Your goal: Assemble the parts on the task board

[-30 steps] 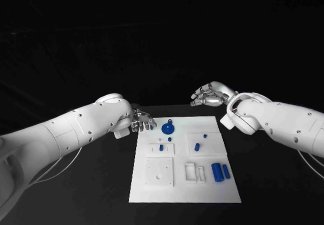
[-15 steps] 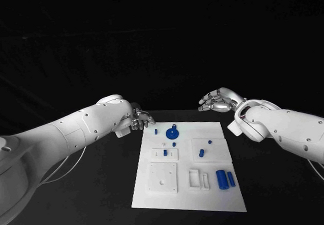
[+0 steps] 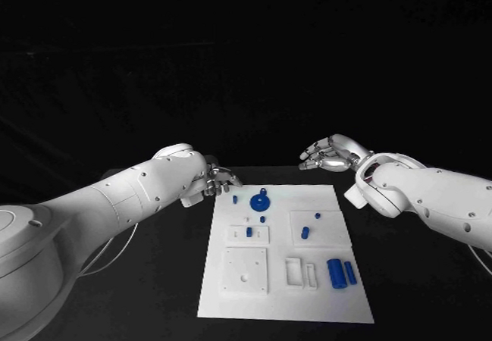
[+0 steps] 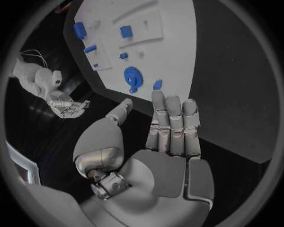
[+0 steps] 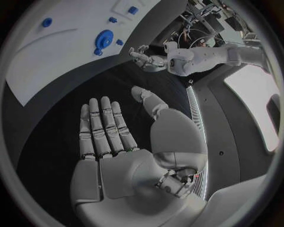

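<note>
Plain task board (image 3: 239, 301), seemingly unlettered

above task board (image 3: 286, 282): free | blue parts (image 3: 338, 273): low obstacles

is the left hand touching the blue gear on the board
Apart. In the left wrist view the left hand is open, its fingertips short of the blue gear, with bare white task board between them.
</note>
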